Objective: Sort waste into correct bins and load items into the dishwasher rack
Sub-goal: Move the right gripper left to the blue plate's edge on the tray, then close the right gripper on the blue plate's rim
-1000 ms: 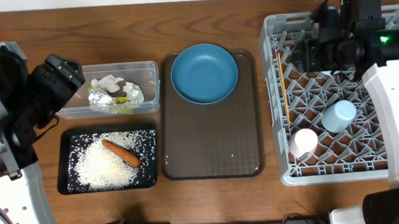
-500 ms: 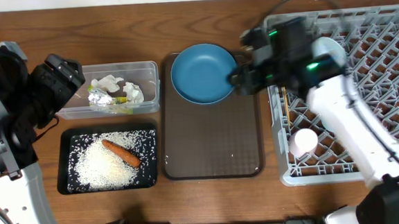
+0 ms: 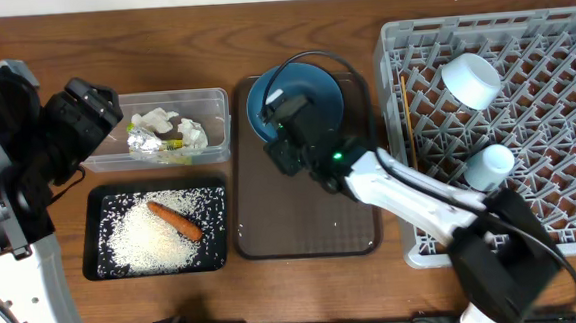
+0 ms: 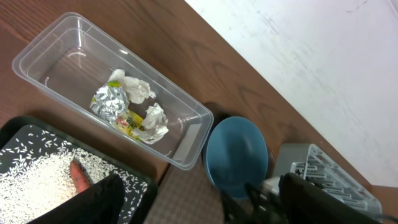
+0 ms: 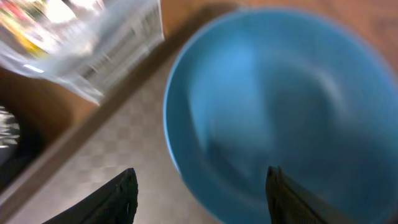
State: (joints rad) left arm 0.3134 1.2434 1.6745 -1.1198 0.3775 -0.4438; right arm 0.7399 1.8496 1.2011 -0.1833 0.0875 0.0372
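The released, empty right hand (image 5: 200,173) is seen over the blue plate (image 3: 319,91), upper centre. Its rim must be grasped next for loading.

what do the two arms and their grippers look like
Both are built from smooth white links with black joints and black wrist housings. The right arm has a small green light on its wrist and a thin black cable looping out of it. The left arm looks the same in colour. The left gripper and right gripper each have two dark, flat fingers.
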